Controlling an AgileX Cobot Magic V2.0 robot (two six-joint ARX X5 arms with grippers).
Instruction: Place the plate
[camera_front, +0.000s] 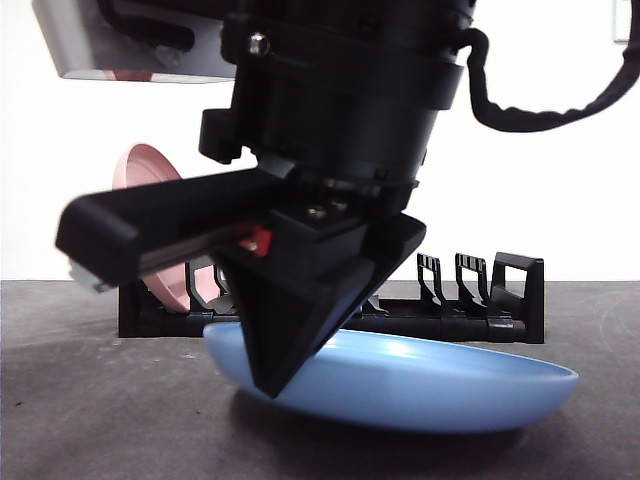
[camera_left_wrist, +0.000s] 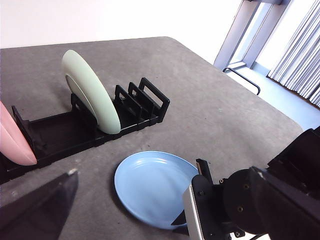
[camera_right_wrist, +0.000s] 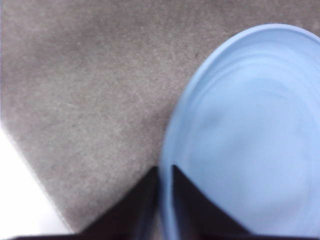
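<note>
On table | blue plate (camera_right_wrist: 250, 140) rim between right claw (camera_right_wrist: 164, 200) jaws

My right gripper (camera_front: 270, 385) has its fingers (camera_right_wrist: 190, 200) astride the near-left rim of the plate (camera_front: 420, 385), which lies on the tabletop (camera_left_wrist: 225, 115), rack (camera_front: 470, 310) behind it holding two upright plates.

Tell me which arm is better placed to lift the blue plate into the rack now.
Right. The right gripper already has its jaws closed on the blue plate's rim, tilting it off the table. The left gripper is off to the side, holding nothing, away from the rack.
</note>
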